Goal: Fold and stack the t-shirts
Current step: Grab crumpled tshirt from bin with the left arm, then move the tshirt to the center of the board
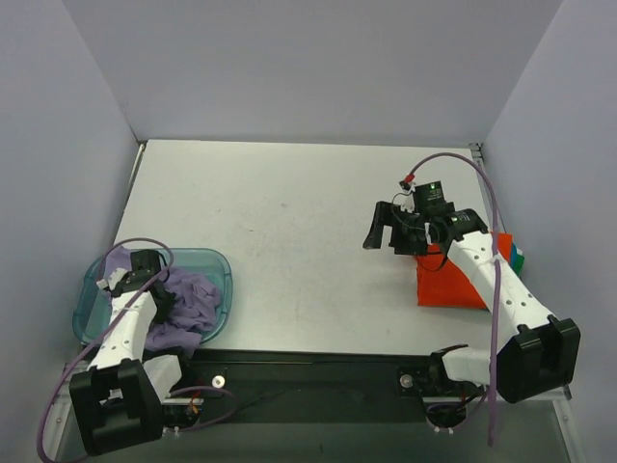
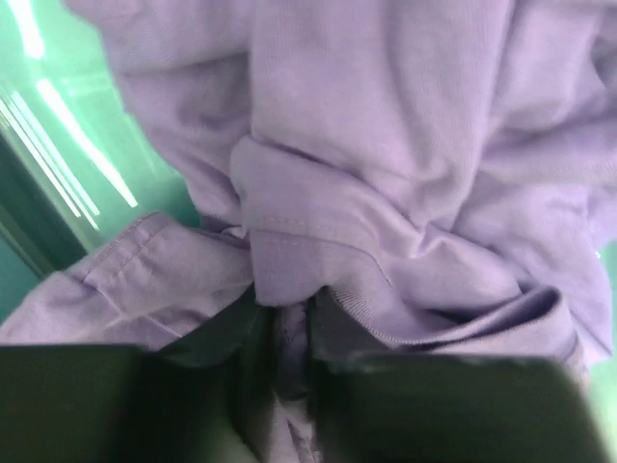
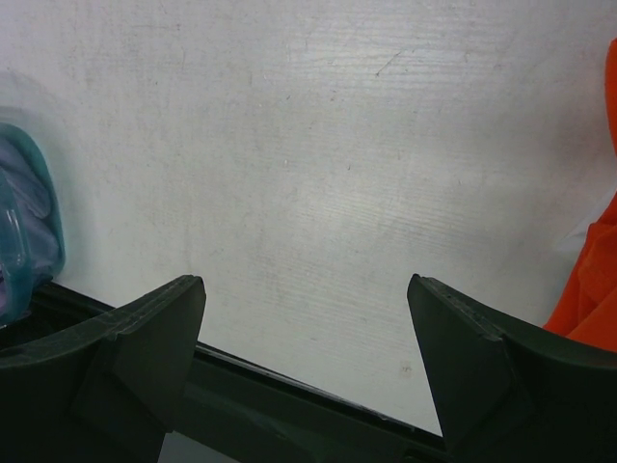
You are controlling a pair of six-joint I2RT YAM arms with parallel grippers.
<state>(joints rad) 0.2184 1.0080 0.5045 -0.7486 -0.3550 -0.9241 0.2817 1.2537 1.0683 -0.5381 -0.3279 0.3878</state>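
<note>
Bunched up in the blue tray (image 1: pixel 214 258) at eight o'clock of the table (image 1: pixel 289 203): the lavender t-shirt (image 2: pixel 386 193), with the left gripper (image 2: pixel 285 338) pressed right into it, nearly closed and pinching a fold of the cloth (plain from the wrist view). Over at four o'clock, lying flat, the orange-red t-shirt (image 1: pixel 445 286), with the edge of a green-teal t-shirt (image 1: pixel 518 258) at its three o'clock side. Spread wide and gripping nothing, the right gripper (image 3: pixel 307 289), over bare table at ten o'clock of the orange cloth.
</note>
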